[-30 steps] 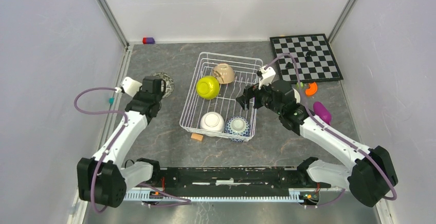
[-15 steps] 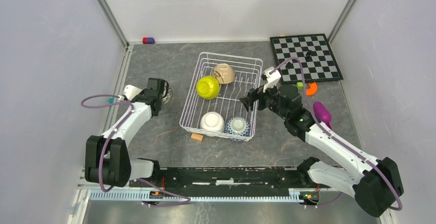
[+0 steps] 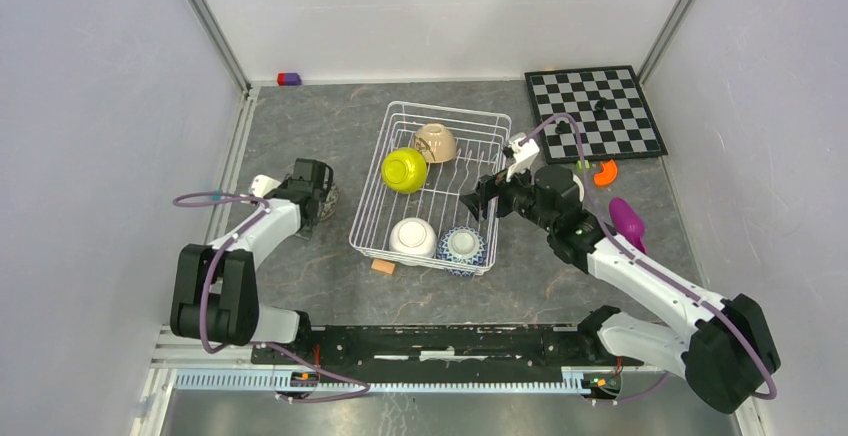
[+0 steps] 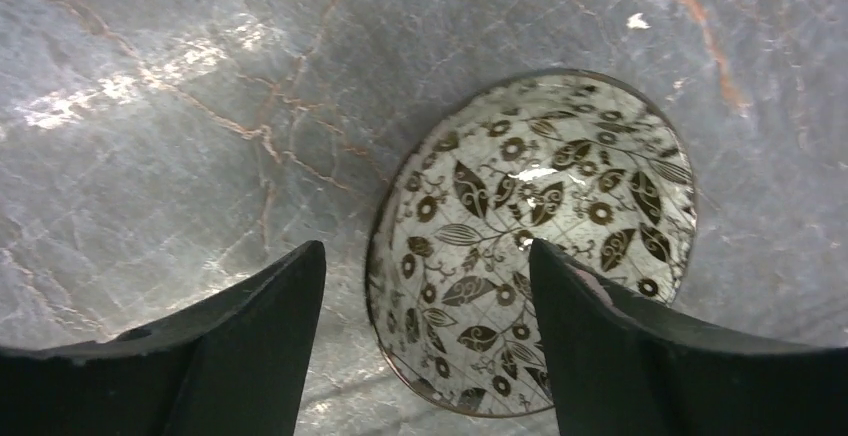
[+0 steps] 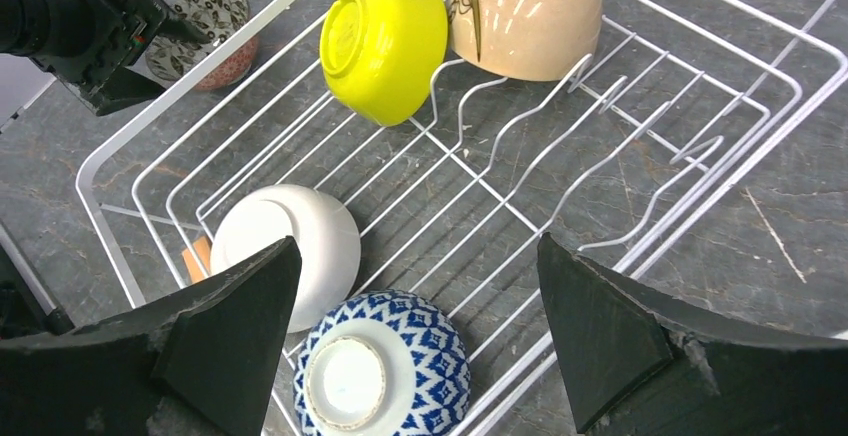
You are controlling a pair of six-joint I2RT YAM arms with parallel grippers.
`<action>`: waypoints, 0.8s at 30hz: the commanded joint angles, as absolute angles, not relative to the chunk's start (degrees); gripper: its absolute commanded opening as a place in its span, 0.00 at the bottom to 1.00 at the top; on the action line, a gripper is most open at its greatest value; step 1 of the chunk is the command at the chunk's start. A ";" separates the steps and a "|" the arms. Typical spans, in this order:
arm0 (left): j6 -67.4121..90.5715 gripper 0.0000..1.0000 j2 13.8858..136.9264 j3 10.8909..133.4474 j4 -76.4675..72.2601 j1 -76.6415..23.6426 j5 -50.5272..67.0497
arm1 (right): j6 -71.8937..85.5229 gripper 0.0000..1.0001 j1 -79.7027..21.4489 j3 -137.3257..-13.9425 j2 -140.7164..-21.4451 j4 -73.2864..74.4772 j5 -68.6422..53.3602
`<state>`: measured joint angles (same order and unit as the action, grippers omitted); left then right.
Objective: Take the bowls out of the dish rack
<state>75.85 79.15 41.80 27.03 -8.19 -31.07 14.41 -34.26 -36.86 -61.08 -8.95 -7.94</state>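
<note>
The white wire dish rack [image 3: 497, 122] [image 5: 120, 136] holds a yellow-green bowl [image 3: 404, 170] [image 5: 385, 46], a tan bowl [image 3: 436, 142] [image 5: 525, 16], a white bowl [image 3: 412, 238] [image 5: 300, 241] and a blue-and-white bowl [image 3: 462, 246] [image 5: 385, 366], all tipped or upside down. Left of the rack, a pink speckled bowl [image 3: 329, 198] [image 4: 535, 246] [image 5: 205, 31] with a leaf pattern inside stands upright on the table. My left gripper [image 3: 318, 192] [image 4: 425, 286] is open astride its near rim. My right gripper [image 3: 480, 199] [image 5: 418, 256] hovers open over the rack's right side, above the blue-and-white bowl.
A chessboard [image 3: 596, 111] lies at the back right. A purple scoop [image 3: 627, 218] and an orange piece [image 3: 604, 173] lie right of my right arm. A small tan block [image 3: 382, 266] sits by the rack's front edge, a red-and-blue block [image 3: 288, 79] at the back wall.
My left gripper came down and nearer with the pink speckled bowl, then opened and let it go on the table. My right gripper shifted slightly over the rack.
</note>
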 commanded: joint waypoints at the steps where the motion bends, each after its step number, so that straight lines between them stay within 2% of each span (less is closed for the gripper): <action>1: 73.44 0.84 75.33 42.90 23.94 -7.98 -30.07 | 17.75 0.95 -34.30 -36.83 -63.00 -12.38 -9.77; 10: 62.72 0.95 64.28 44.54 25.21 -8.00 -26.49 | 38.56 0.95 -34.39 -33.65 -70.27 -25.37 -11.02; 13: 53.96 0.99 63.21 45.75 22.79 -8.01 -19.24 | 44.13 0.98 -35.82 -33.43 -74.34 -31.14 -11.66; 16: 44.88 1.00 63.19 45.62 18.50 -8.09 -7.15 | 44.08 0.98 -39.33 -35.44 -78.22 -32.67 -7.44; 20: 41.53 1.00 62.66 42.83 14.87 -8.67 2.47 | 45.67 0.98 -42.02 -37.24 -83.15 -35.63 -3.15; 24: 41.10 1.00 60.87 37.85 10.06 -9.43 6.50 | 49.04 0.98 -42.95 -38.75 -88.34 -40.01 -2.31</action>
<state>46.89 63.24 41.60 16.29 -8.78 -2.59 44.88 -42.35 -35.22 -84.75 -32.42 -5.69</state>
